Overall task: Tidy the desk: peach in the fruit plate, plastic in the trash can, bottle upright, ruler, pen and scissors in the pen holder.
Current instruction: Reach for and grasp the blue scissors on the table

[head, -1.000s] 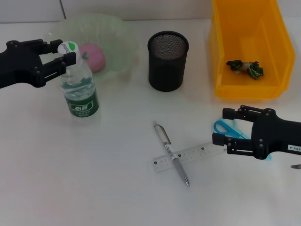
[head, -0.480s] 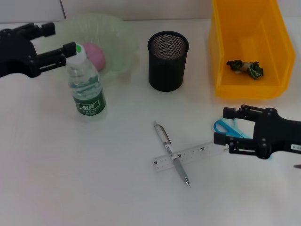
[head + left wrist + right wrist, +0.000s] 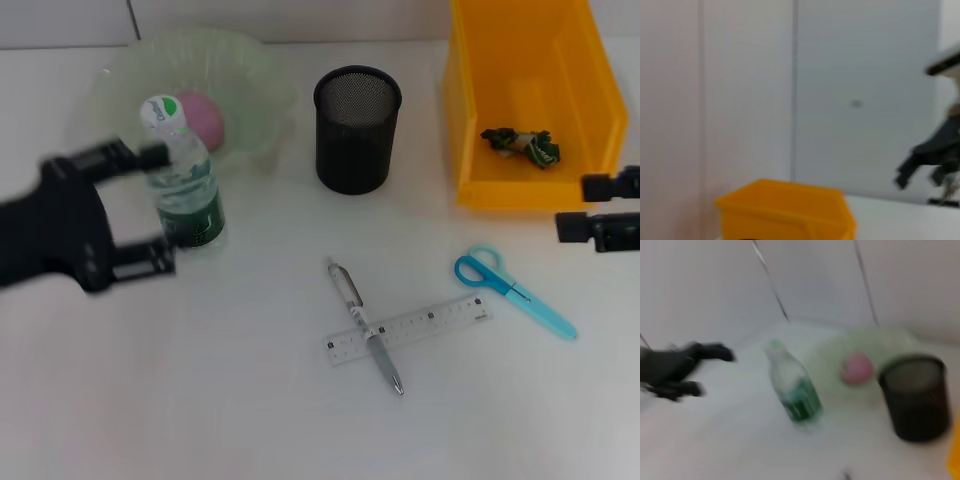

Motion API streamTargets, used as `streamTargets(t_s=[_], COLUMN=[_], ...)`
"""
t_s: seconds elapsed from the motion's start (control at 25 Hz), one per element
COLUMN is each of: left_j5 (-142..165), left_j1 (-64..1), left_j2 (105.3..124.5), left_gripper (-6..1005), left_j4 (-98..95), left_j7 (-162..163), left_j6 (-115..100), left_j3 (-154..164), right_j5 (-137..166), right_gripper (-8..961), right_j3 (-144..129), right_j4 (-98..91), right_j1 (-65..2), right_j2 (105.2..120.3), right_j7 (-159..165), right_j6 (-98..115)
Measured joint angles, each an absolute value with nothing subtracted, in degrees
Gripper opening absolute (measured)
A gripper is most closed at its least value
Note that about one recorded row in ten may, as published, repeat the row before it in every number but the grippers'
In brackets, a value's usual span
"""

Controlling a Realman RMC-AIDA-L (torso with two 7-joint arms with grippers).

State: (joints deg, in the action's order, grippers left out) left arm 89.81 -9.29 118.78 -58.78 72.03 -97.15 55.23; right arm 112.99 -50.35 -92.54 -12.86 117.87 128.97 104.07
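Note:
The clear bottle [image 3: 184, 188] with a green label stands upright left of centre; it also shows in the right wrist view [image 3: 792, 390]. My left gripper [image 3: 160, 208] is open and empty, just left of the bottle. The pink peach [image 3: 205, 115] lies in the pale green fruit plate [image 3: 255, 75]. The plastic scrap [image 3: 520, 143] lies in the yellow bin [image 3: 530, 190]. The pen [image 3: 365, 325] lies across the ruler [image 3: 415, 326], with the blue scissors [image 3: 512, 290] to their right. My right gripper [image 3: 585, 207] is open at the right edge, above the scissors in the view.
The black mesh pen holder [image 3: 357, 128] stands at the back centre, between plate and bin. The left wrist view shows the yellow bin [image 3: 785, 210] and the other arm far off. The right wrist view shows the holder [image 3: 917, 395] and the peach [image 3: 857, 367].
My left gripper has let go of the bottle and drawn back toward the near left; the bottle stands alone. My right gripper has moved off the scissors to the right edge.

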Motion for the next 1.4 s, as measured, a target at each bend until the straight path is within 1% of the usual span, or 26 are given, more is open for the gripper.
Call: streamTargets(t_s=[0.04,0.08,0.12,0.16,0.2,0.28,0.32,0.36,0.44,0.56,0.88,1.4], left_j5=[89.64,89.64,89.63,89.71,89.71,89.97,89.97,90.26,90.66,90.7,90.76,90.79], left_j1=[-10.17,-10.17,-11.16,-12.98,-12.98,-13.8,-13.8,-14.75,-15.79,-15.83,-15.92,-16.48], left_j2=[118.72,118.72,118.69,118.5,118.5,118.45,118.45,118.43,118.49,118.48,118.53,118.57], left_gripper=[815,815,815,815,815,815,815,815,815,815,814,814], left_j4=[-53.78,-53.78,-49.61,-41.12,-41.12,-37.63,-37.63,-33.87,-30.27,-30.02,-29.82,-29.74], left_j7=[68.01,68.01,64.96,59.25,59.25,56.29,56.29,52.81,50.77,50.88,51.23,51.04], left_j6=[-98.68,-98.68,-99.15,-99.51,-99.51,-99.38,-99.38,-99.05,-97.28,-96.6,-95.44,-94.49], left_j3=[55.25,55.25,55.27,55.26,55.26,55.26,55.26,55.26,55.89,56.42,56.53,57.92], right_j5=[117.27,127.34,127.34,136.37,136.37,147.19,147.19,151.88,153.15,154.38,156.26,157.17], right_gripper=[781,781,781,781,781,781,780,780,779,777,776,774], right_j3=[-50.57,-51.68,-51.68,-53.21,-53.21,-58.72,-58.72,-63.17,-65.31,-71.08,-78.62,-82.09], right_j4=[-96.26,-102.46,-102.46,-104.91,-104.91,-102.76,-102.76,-99.37,-97.51,-91.84,-84.0,-75.59], right_j1=[-14.45,-19.03,-19.03,-23.86,-23.86,-29.49,-29.49,-31.41,-32.01,-32.9,-32.44,-33.51], right_j2=[117.75,118.06,118.06,118.78,118.78,119.2,119.2,119.21,119.2,119.15,119.3,119.48], right_j7=[133.56,142.21,142.21,146.92,146.92,149.26,149.26,149.48,149.17,145.25,143.48,146.93], right_j6=[105.59,109.52,109.52,113.58,113.58,115.7,115.7,113.85,112.58,108.19,101.36,94.65])
